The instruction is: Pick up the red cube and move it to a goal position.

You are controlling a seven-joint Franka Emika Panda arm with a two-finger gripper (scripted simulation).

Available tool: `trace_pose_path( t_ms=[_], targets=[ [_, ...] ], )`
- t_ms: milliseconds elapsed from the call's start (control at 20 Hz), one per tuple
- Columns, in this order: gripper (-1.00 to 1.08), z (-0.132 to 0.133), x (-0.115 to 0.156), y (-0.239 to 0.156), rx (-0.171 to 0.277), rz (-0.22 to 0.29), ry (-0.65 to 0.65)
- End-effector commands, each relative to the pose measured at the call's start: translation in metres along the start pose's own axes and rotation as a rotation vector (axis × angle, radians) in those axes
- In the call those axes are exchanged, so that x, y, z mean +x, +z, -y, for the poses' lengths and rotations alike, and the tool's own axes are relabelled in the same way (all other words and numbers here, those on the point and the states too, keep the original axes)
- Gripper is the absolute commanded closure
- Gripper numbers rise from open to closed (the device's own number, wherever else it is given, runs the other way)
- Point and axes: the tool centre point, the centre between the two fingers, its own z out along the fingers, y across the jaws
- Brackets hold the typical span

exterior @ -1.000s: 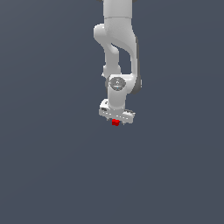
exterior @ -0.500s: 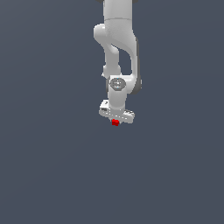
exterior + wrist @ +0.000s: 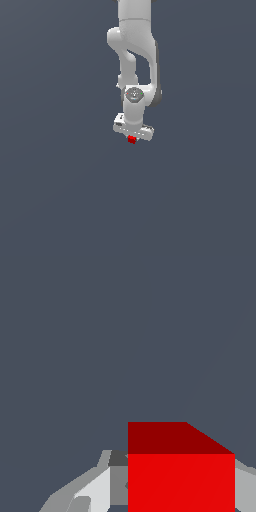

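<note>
Background is just flat slate-grey everywhere, no edges or texture, so you can't really tell where the surface is or how high anything sits above it.

The red cube is tucked right under the white end effector, and only a small red bit pokes out below the crossbar in the exterior view. In the wrist view the red cube fills the lower part of the frame and gets cut off at the edge, with a grey finger pressed against one side and a sliver of the other finger on the opposite side. So the end effector is clamped on the cube.

The fingertips themselves are hidden in the exterior view. The arm hangs straight down from the top of the frame, base cut off, wrist pointing down.
</note>
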Motion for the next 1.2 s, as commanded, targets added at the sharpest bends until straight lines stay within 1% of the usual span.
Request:
trace_pose_path(
  t_ms=[0,200,450,1150],
  targets=[
    [1.08,-0.001,0.001,-0.007,0.000,-0.001,0.000],
    [1.08,-0.003,0.002,-0.025,0.000,-0.001,0.000],
    [1.08,-0.007,0.004,-0.060,0.001,-0.001,0.001],
    [1.08,-0.025,0.014,-0.202,0.000,-0.001,0.001]
  ],
)
